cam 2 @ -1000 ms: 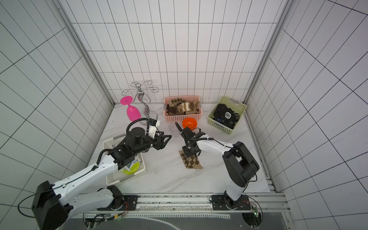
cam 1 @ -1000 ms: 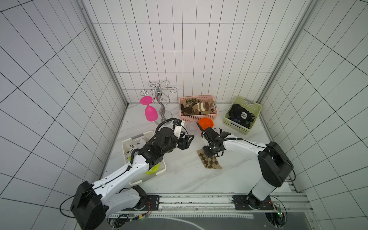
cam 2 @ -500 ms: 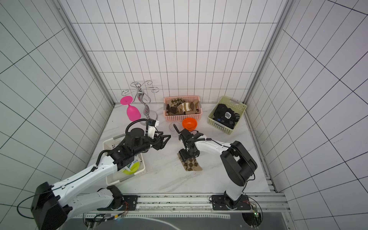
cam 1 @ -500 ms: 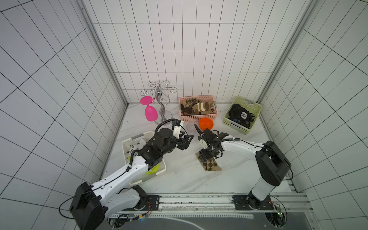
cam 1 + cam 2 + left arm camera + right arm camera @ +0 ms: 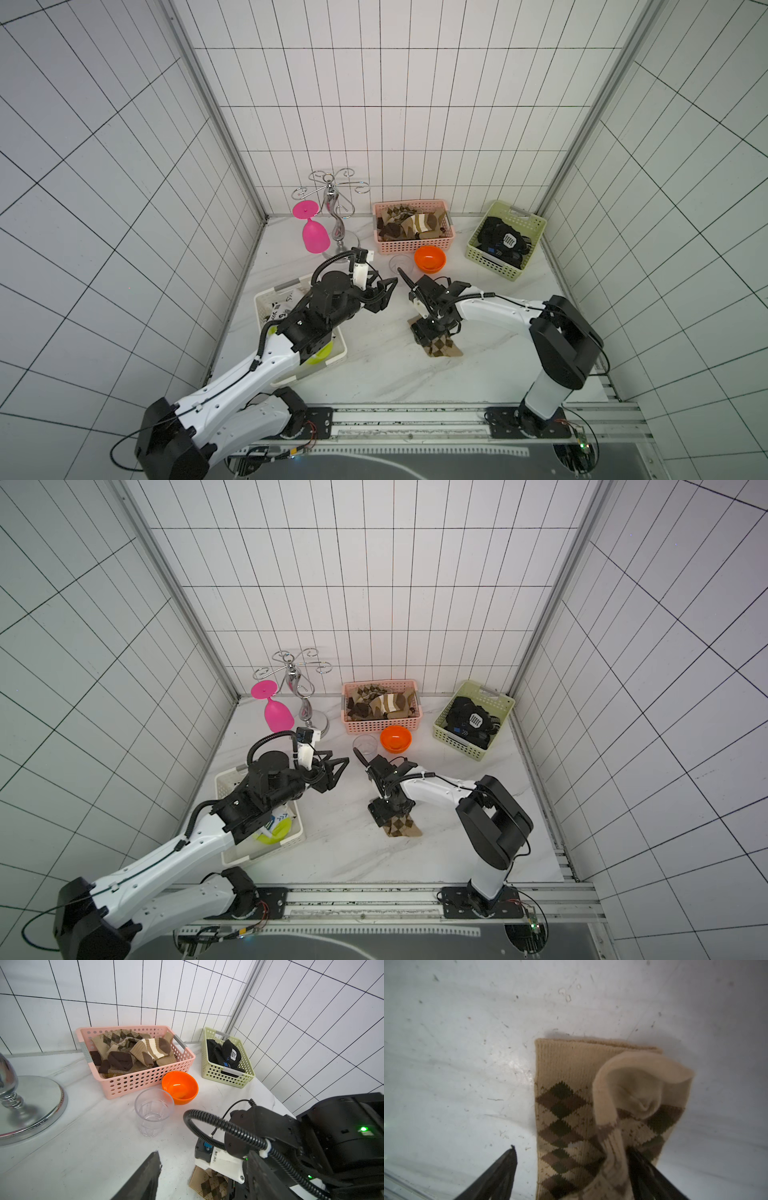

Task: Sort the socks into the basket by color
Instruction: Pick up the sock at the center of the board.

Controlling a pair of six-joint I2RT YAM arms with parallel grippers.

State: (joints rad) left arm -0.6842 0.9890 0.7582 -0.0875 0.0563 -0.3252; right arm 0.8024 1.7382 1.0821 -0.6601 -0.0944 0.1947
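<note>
A tan argyle sock (image 5: 444, 348) (image 5: 405, 827) (image 5: 566, 1118) lies on the white table in the middle, one end curled over itself. My right gripper (image 5: 430, 330) (image 5: 572, 1149) points down at it, open, jaws wide on either side of the sock with one finger against the fold. My left gripper (image 5: 384, 296) (image 5: 203, 1154) hovers open and empty to the left of it. Brown socks (image 5: 411, 224) fill the pink basket (image 5: 413, 246). Black socks (image 5: 503, 241) lie in the green basket (image 5: 490, 259). White socks (image 5: 282, 309) sit in the white basket (image 5: 266, 299), partly hidden by my left arm.
An orange bowl (image 5: 430, 258) and a clear cup (image 5: 400, 264) stand just in front of the pink basket. A pink goblet (image 5: 315, 232) hangs from a chrome rack (image 5: 332, 208) at the back left. Tiled walls close in three sides.
My right gripper went from shut to open and came down toward the front over the argyle sock. The left arm has drawn back slightly to the left.
</note>
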